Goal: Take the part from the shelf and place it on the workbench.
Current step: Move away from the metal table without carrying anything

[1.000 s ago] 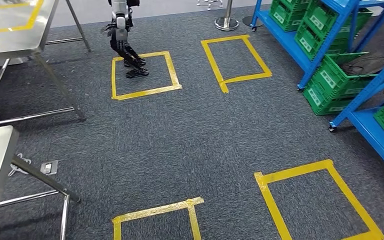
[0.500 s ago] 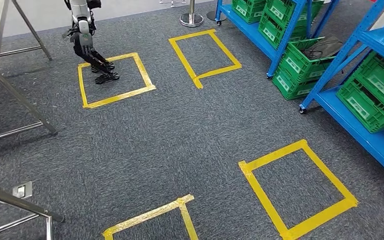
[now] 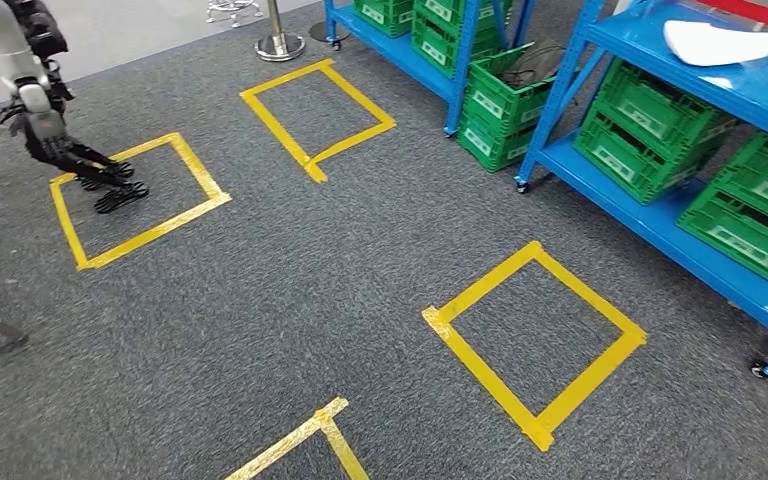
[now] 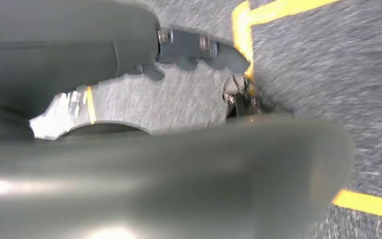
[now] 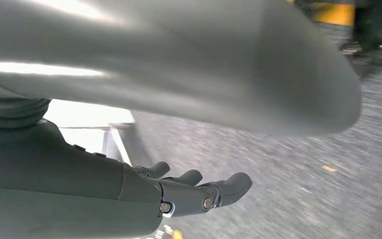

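Four yellow tape squares [image 3: 535,335], one part [image 3: 720,42]

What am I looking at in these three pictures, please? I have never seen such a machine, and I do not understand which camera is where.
This is a walking humanoid robot. The wide picture is from its head, looking down at grey carpet with yellow tape squares, blue shelves holding green crates, and a white part on an upper shelf. Another robot stands far off. The two close pictures come from cameras at its wrists: the left hand and the right hand, both hanging above the floor, fingers apart, holding nothing.
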`<state>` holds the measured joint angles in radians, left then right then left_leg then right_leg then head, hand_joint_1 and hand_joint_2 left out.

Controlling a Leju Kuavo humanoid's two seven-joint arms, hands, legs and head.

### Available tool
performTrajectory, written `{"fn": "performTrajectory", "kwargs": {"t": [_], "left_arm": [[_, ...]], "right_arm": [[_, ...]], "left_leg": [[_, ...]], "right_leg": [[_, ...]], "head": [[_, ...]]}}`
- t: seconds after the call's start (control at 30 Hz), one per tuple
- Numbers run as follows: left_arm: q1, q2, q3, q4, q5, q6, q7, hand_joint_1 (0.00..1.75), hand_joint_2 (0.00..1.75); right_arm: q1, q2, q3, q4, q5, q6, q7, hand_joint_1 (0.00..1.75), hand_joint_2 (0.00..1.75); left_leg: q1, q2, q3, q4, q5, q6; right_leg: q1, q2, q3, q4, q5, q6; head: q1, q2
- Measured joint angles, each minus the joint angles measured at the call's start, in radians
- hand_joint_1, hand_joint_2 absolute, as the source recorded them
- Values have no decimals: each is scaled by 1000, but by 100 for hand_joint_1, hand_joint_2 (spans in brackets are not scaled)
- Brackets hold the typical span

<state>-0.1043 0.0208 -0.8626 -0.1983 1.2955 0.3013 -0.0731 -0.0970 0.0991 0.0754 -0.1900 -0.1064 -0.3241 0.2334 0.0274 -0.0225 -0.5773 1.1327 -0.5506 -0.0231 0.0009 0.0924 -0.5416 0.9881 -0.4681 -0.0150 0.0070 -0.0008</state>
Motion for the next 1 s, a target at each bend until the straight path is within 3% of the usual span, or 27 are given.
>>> {"fn": "performTrajectory", "kwargs": {"t": [0.03, 0.1, 0.17, 0.2, 0.27, 0.3, 0.33, 0.4, 0.43, 0.47, 0.53, 0.6, 0.63, 0.7, 0.77, 0.83, 0.9, 0.93, 1.0], "left_arm": [[1, 1, 0, 0, -2, -9, -7, 0, 0], [-1, 2, 0, 0, -1, -20, -13, 0, 0], [-6, 3, 0, 0, -3, -23, -6, 0, 0], [-8, 4, 0, 1, -5, -23, 1, 0, 0], [-7, 7, -1, 2, -7, -22, 10, 0, 0], [-5, 8, -1, 2, -7, -22, 16, 0, 0], [-4, 9, -1, 2, -7, -21, 22, 0, 0], [-1, 10, -2, 2, -5, -17, 38, 0, 0], [-1, 11, -2, 3, -2, -14, 46, 0, 0], [-1, 10, -2, 3, 2, -10, 54, 0, 0], [-2, 10, -2, 3, 9, -6, 67, 0, 0], [-2, 9, -2, 3, 14, -8, 73, 0, 0], [-2, 8, -2, 2, 16, -10, 74, 0, 0], [-7, 6, -2, 2, 17, -13, 73, 0, 0], [-10, 4, -2, 2, 17, -14, 70, 0, 0], [-7, 4, -2, 2, 17, -14, 67, 0, 0], [-3, 4, -2, 2, 17, -15, 64, 0, 0], [-2, 4, -2, 2, 16, -15, 62, 0, 0], [0, 5, -2, 2, 16, -15, 60, 0, 0]], "right_arm": [[0, -1, 5, 0, 18, 3, 13, 0, 0], [1, -1, 16, 0, 37, -1, 12, 0, 0], [5, 1, 22, 0, 37, -1, -4, 0, 0], [7, 2, 25, 0, 36, 0, -9, 0, 0], [6, 3, 29, 0, 34, 1, -10, 0, 0], [4, 3, 31, 0, 34, 1, -6, 0, 0], [3, 3, 33, 0, 34, 2, -2, 0, 0], [2, 2, 38, 0, 32, 8, 5, 0, 0], [3, 2, 40, 0, 30, 12, 6, 0, 0], [4, 1, 43, 0, 28, 14, 6, 0, 0], [5, 0, 46, 0, 27, 10, 4, 0, 0], [2, 1, 47, -1, 26, 6, -1, 0, 0], [1, 1, 47, -1, 26, 4, -4, 0, 0], [2, 2, 48, 0, 26, 1, -10, 0, 0], [2, 2, 49, 0, 26, -2, -13, 0, 0], [0, 4, 51, 0, 26, -4, -14, 0, 0], [0, 5, 54, 0, 24, -5, -13, 0, 0], [0, 6, 54, 0, 23, -5, -10, 0, 0], [2, 6, 55, 0, 20, 2, -3, 0, 0]], "left_leg": [[4, -26, 25, -62, 25, -1], [7, -63, 52, -121, 34, 1], [2, -50, 60, -126, 31, 13], [1, -37, 65, -129, 33, 20], [0, -9, 70, -137, 36, 33], [-3, 6, 72, -139, 36, 37], [-7, 22, 72, -139, 34, 41], [-12, 55, 74, -139, 29, 46], [-13, 70, 76, -139, 27, 47], [-14, 84, 80, -139, 24, 47], [-16, 107, 89, -139, 16, 43], [-20, 130, 93, -139, 8, 34], [-22, 142, 94, -140, 5, 30], [-21, 156, 103, -141, -2, 21], [-18, 110, 93, -100, -33, 13], [-14, 50, 36, 16, -91, 8], [-13, 32, -26, 125, -122, 7], [-13, 29, -39, 136, -110, 7], [-10, 16, -15, 53, -39, 9]], "right_leg": [[0, 15, -3, 9, -4, 7], [-3, 37, -15, 23, -9, 20], [-8, 58, -29, 25, -6, 34], [-9, 49, -37, 29, -8, 40], [-7, -9, -70, 84, -35, 47], [-6, -46, -98, 141, -61, 50], [-6, -67, -132, 210, -88, 51], [-7, -81, -184, 307, -112, 52], [-7, -83, -185, 306, -99, 51], [-6, -88, -165, 266, -70, 49], [3, -127, -96, 132, -14, 38], [15, -166, -47, 46, 0, 24], [21, -169, -41, 36, -5, 18], [19, -143, -37, 26, -3, 8], [11, -118, -27, 14, 2, -3], [7, -95, -22, 11, 5, -10], [7, -65, -24, 14, 5, -13], [7, -48, -24, 15, 5, -12], [5, -14, -23, 21, 3, -9]], "head": [[-4, 0], [-5, 0], [-2, 0], [0, 0], [10, 0], [16, 0], [23, 0], [27, 0], [29, 0], [31, 0], [36, 0], [40, 0], [40, 0], [37, 0], [32, 0], [20, 0], [9, 0], [5, 0], [-2, 0]]}}
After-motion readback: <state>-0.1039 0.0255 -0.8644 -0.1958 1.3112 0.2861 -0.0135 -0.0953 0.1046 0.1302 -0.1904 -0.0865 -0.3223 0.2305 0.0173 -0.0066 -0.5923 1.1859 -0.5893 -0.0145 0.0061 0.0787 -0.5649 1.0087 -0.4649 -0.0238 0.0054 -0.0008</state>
